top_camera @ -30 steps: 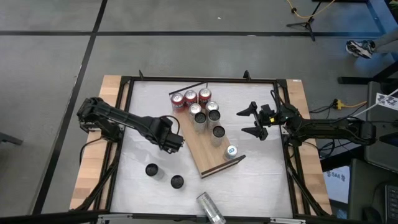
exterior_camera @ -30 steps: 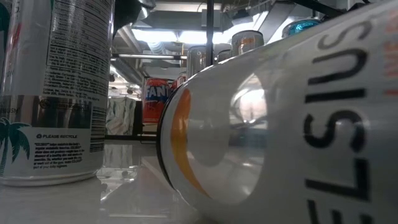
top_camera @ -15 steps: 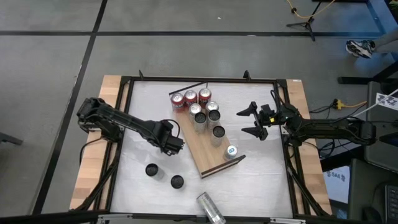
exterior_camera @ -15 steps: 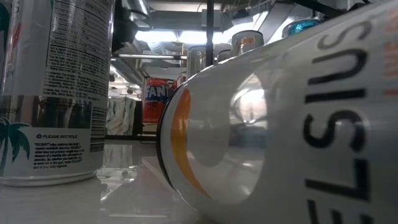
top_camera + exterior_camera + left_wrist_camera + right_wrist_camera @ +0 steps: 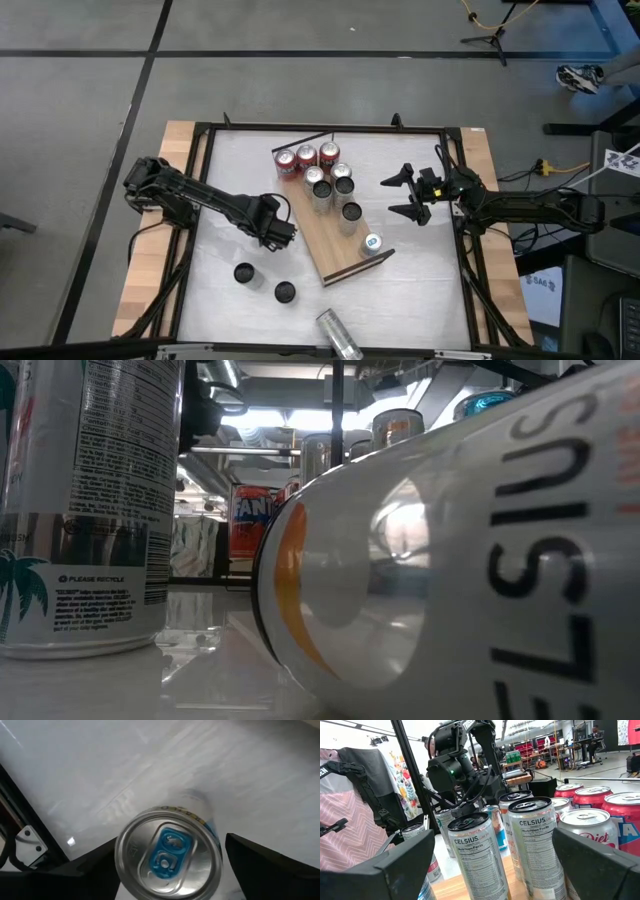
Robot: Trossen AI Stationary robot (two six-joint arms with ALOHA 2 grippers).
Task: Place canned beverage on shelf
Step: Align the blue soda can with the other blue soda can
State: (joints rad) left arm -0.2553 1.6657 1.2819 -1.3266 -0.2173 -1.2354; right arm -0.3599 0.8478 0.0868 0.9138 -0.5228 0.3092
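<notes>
Left of frame centre, beside shelf edge: left hand shifted slightly, fingers apart around upright can, narrowed since a moment ago. Clamp not confirmed. Can on table, off shelf; lift pending. Right hand spread wide, idle at right.
</notes>
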